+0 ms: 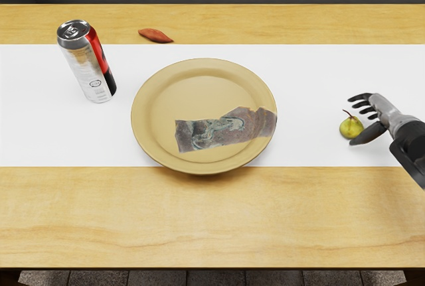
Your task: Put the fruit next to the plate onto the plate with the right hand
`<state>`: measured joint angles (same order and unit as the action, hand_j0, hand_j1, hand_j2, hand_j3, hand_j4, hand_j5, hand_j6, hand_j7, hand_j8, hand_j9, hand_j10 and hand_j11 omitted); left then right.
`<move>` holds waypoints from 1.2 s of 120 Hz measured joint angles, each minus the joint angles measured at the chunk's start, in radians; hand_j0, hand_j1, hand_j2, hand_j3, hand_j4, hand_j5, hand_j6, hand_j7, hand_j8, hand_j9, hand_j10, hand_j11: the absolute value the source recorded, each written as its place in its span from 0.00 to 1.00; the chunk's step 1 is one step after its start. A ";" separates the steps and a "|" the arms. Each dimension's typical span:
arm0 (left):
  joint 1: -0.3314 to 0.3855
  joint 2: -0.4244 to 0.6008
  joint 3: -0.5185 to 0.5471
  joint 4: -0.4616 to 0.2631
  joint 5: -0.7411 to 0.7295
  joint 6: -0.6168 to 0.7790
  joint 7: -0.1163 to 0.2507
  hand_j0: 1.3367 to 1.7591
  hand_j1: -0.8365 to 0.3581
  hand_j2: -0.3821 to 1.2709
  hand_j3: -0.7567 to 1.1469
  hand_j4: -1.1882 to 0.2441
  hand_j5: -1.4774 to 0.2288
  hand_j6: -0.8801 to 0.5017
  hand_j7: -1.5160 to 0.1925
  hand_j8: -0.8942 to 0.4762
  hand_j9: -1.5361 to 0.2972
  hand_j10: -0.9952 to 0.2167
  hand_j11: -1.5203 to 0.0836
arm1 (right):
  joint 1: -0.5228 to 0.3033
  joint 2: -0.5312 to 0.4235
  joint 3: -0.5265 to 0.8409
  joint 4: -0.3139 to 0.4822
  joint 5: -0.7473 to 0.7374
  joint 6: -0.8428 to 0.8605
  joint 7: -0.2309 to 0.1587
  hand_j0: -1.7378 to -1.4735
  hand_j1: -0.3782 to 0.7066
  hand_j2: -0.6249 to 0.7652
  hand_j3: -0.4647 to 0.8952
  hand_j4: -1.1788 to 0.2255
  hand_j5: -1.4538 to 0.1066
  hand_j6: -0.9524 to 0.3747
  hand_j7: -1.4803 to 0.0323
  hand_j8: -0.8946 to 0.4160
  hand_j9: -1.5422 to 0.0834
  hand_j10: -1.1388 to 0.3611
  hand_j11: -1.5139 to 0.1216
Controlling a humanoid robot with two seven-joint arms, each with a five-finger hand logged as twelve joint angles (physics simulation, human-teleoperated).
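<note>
r. hand [374,117] nr pear [350,128] (arm [412,141] cropped)

A wooden table [212,213] carries a broad white strip [312,73] from side to side. On the strip rest a tan plate [199,80] in the middle, a silver and red can [87,64] to its left and a small green pear [350,128] far right. A reddish piece [155,35] lies on bare wood behind
</note>
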<state>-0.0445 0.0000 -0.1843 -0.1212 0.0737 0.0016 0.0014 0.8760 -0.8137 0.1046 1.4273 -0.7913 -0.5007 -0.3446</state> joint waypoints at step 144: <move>0.000 0.000 0.000 0.000 0.000 0.000 0.000 0.76 0.97 0.23 0.40 0.82 0.85 0.62 0.87 0.64 0.82 0.80 0.93 | 0.003 0.007 -0.022 -0.002 0.004 0.011 0.000 0.30 0.56 0.39 0.34 0.50 0.53 0.36 0.57 0.32 0.57 0.44 0.55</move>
<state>-0.0445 0.0000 -0.1843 -0.1212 0.0737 0.0016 0.0014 0.8789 -0.8071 0.0826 1.4253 -0.7874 -0.4901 -0.3451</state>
